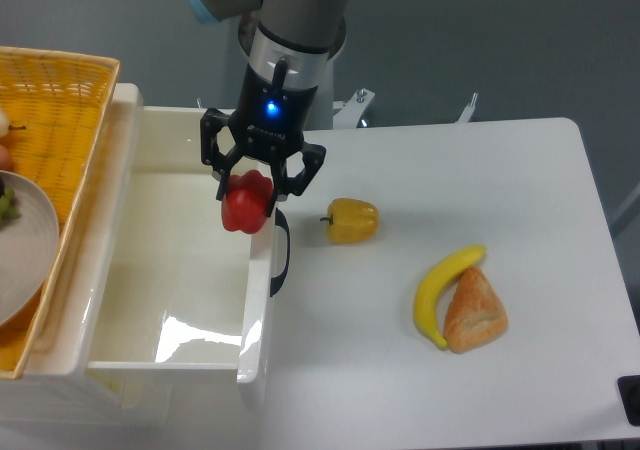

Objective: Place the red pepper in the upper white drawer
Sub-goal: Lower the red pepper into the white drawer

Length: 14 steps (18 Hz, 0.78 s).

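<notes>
The red pepper is small, glossy and lumpy. My gripper is shut on it and holds it in the air above the right wall of the upper white drawer, close to the dark curved handle. The drawer is pulled open and its white inside is bare. The arm comes down from the top of the frame over the drawer's back right corner.
A yellow bell pepper lies on the white table just right of the handle. A banana and a piece of bread lie further right. A yellow woven basket with a plate sits on the left above the drawer.
</notes>
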Each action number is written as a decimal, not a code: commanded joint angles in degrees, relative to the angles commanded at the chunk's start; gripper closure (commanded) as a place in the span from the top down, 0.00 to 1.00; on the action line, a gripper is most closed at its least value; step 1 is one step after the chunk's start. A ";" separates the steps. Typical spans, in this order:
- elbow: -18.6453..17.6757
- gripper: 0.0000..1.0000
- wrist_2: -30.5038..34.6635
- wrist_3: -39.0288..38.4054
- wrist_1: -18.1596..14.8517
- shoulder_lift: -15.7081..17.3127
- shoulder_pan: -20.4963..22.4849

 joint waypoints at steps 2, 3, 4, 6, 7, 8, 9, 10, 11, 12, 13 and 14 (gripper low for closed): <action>-0.09 0.54 0.00 -0.09 -0.35 0.00 -0.45; -0.09 0.55 0.00 -0.09 -1.13 0.00 -0.62; -0.09 0.55 0.00 -0.09 -1.75 -0.09 -1.06; -0.17 0.56 0.00 -0.18 -2.72 -0.79 -2.29; -0.18 0.56 0.00 -0.18 -2.99 -0.88 -2.47; -0.35 0.56 -0.09 -0.18 -3.08 -0.88 -2.64; -0.53 0.56 -0.09 -0.18 -3.16 -0.88 -2.73; -0.61 0.56 -0.09 -0.18 -3.25 -0.97 -2.73; -1.05 0.57 -0.09 -0.18 -3.34 -1.05 -2.82; -1.49 0.56 -0.17 -0.09 -3.43 -1.40 -2.82; -1.76 0.56 -0.44 0.00 -3.43 -1.75 -2.91; -1.76 0.56 -0.44 0.00 -3.43 -1.93 -3.34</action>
